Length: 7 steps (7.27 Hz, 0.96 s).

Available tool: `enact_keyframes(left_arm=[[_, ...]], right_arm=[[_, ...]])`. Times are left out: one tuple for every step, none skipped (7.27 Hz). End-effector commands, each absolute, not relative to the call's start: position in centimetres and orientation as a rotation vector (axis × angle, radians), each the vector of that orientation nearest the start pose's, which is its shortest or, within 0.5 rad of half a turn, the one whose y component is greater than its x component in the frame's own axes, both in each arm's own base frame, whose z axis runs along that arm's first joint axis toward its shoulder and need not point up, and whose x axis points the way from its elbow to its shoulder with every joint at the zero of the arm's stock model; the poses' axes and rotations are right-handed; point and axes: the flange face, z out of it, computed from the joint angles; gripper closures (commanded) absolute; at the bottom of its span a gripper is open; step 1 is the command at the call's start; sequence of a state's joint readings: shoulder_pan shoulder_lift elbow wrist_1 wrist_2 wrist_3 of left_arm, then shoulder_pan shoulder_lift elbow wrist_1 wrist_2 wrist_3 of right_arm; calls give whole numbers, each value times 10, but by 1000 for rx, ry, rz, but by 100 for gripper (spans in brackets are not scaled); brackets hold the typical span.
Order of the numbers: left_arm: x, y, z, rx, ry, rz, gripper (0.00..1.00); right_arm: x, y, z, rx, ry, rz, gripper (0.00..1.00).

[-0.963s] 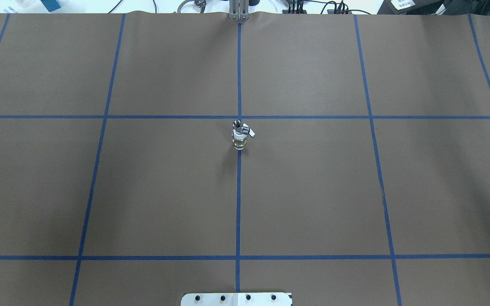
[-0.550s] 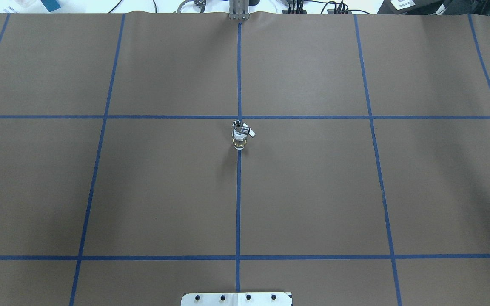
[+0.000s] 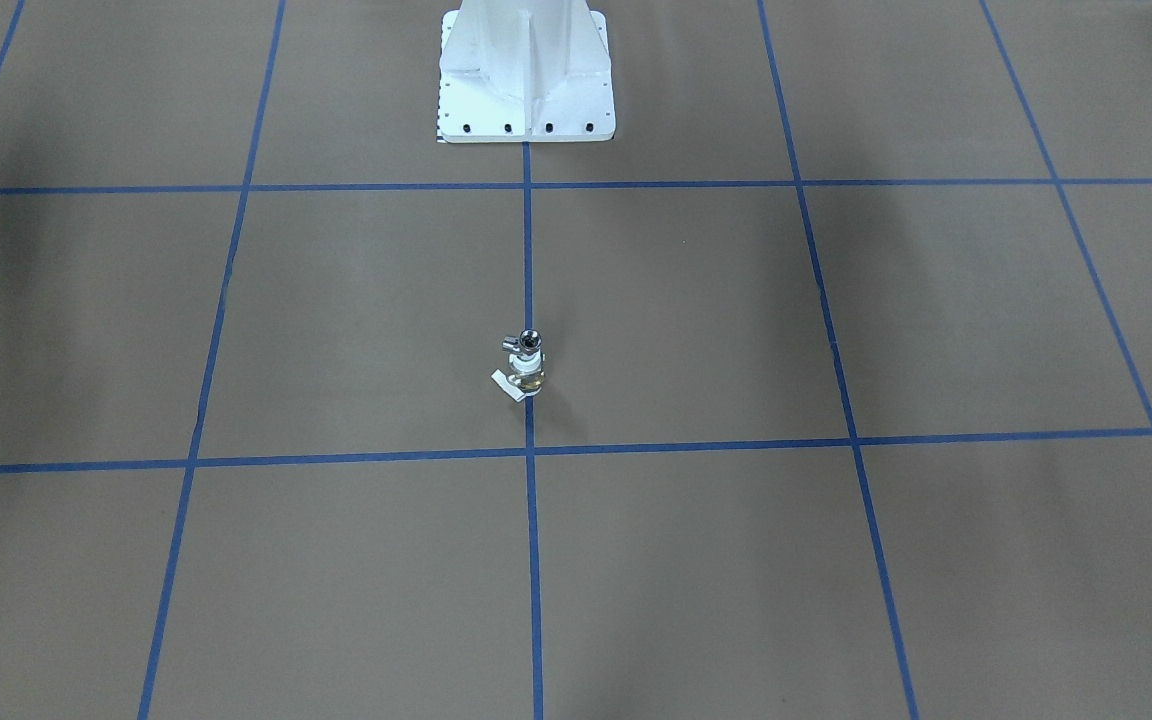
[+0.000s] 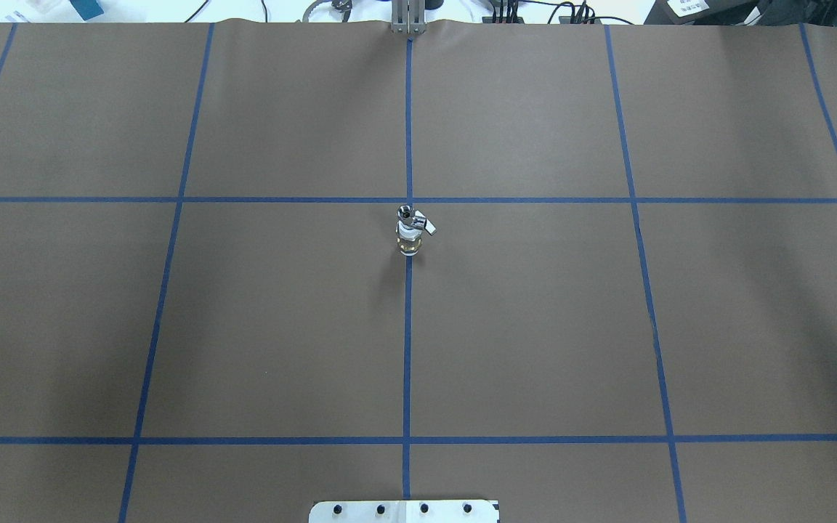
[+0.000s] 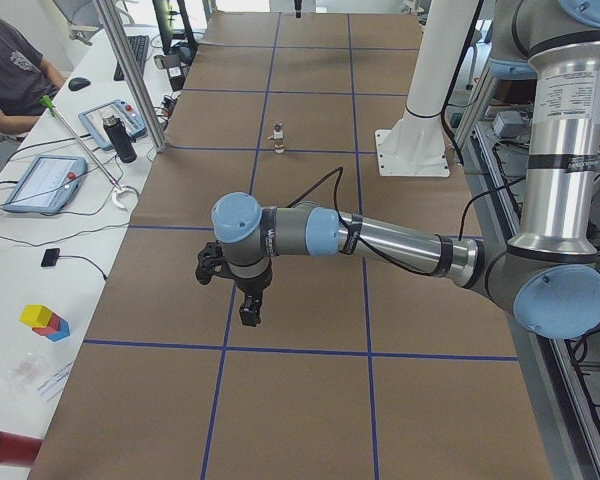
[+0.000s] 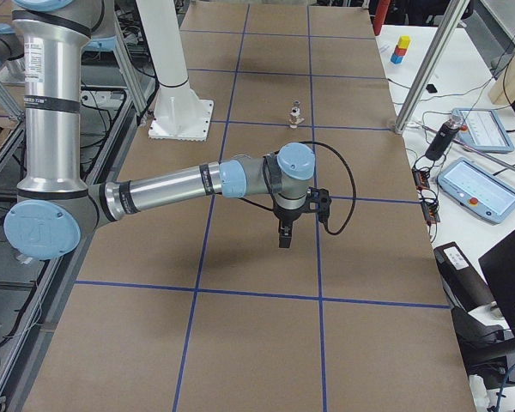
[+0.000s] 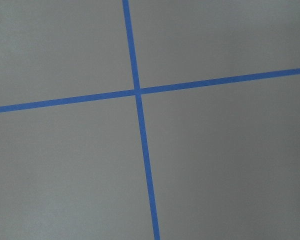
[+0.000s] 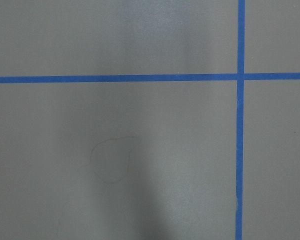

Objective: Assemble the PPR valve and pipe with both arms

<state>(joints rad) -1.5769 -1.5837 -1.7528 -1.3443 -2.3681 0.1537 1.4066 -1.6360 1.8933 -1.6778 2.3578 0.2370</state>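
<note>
Standing upright mid-surface (image 4: 535, 327), the pipe (image 4: 405, 213) sat atop the PPR valve (image 4: 409, 240), apparently already joined. The left hand (image 5: 249, 312) and right hand (image 6: 284, 237) hung well away, their opening impossible to tell; only retreat seemed left.

Brown-covered table (image 4: 535, 327), blue tape grid (image 4: 407, 349) across it; the PPR valve (image 4: 409, 240) stands upright on the centre line, with the white pedestal base (image 3: 526, 80) on the robot's side.
</note>
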Motion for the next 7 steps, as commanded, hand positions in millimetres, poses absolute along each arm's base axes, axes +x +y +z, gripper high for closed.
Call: enact_keyframes(left_arm=[[-65, -488, 584, 35, 798, 129, 0], [-65, -488, 580, 42, 797, 132, 0], [-66, -490, 578, 46, 797, 128, 0], [-65, -491, 576, 45, 797, 127, 0], [-66, -491, 575, 47, 798, 125, 0], [-65, -491, 572, 52, 800, 128, 0], [-65, -491, 571, 54, 801, 129, 0]], right_arm=[[-11, -465, 543, -17, -796, 15, 0], [-9, -465, 547, -22, -793, 21, 0], [-6, -467, 548, -14, -780, 23, 0], [-2, -470, 547, 6, -728, 22, 0], [-2, -471, 548, 5, -726, 23, 0], [-2, -470, 546, 8, -729, 23, 0], [-2, -470, 550, -1, -728, 28, 0]])
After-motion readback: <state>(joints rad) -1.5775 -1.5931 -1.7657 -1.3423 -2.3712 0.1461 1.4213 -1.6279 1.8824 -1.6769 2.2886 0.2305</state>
